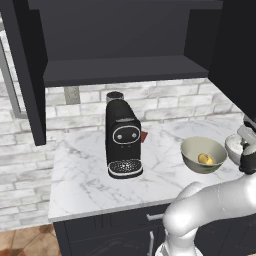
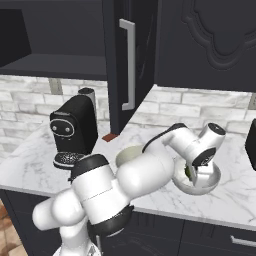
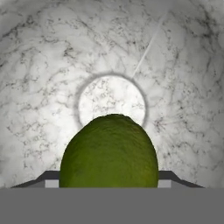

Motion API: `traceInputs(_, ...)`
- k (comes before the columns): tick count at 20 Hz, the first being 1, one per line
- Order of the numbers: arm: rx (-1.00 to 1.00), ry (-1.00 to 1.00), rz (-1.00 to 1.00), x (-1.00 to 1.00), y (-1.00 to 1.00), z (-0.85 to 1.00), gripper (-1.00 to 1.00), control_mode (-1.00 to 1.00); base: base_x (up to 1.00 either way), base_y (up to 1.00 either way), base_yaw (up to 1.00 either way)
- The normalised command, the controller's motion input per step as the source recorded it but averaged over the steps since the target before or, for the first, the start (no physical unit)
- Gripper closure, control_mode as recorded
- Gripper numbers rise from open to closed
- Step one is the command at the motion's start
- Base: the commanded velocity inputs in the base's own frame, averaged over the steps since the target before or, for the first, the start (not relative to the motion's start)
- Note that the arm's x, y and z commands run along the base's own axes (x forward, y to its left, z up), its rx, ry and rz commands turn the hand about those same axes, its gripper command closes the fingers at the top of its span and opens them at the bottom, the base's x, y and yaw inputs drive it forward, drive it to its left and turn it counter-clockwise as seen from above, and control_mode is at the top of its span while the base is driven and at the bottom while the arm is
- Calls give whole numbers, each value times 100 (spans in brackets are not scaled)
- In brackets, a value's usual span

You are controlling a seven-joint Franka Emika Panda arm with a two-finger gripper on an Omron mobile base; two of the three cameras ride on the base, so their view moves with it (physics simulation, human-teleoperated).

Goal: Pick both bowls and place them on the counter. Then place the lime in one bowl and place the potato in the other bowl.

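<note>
Two bowls sit on the marble counter [image 1: 90, 170]: the olive-beige bowl [image 1: 203, 154] holds one potato [image 1: 205, 159]. The gripper [image 2: 192, 174], jaws closed around the one lime [image 3: 109, 153], reaches into the white marbled bowl [image 2: 210, 184].

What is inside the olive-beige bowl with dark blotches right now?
A small golden-yellow oval potato lies at the bottom of the olive-beige bowl on the white marble counter. Nothing else shows inside; the near wall hides a little of the floor.
</note>
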Motion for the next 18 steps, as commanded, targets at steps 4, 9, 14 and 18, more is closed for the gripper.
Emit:
traceInputs(4, 0, 4, 0, 0, 0, -21, 100, -100, 0, 0, 0)
traceInputs(9, 0, 4, 0, 1, 0, -17, 100, -100, 0, 0, 0)
traceInputs(14, 0, 1, 0, 0, 0, -7, -100, -100, 0, 0, 0)
traceInputs(18, 0, 0, 0, 0, 0, 0, -100, -100, 0, 0, 0)
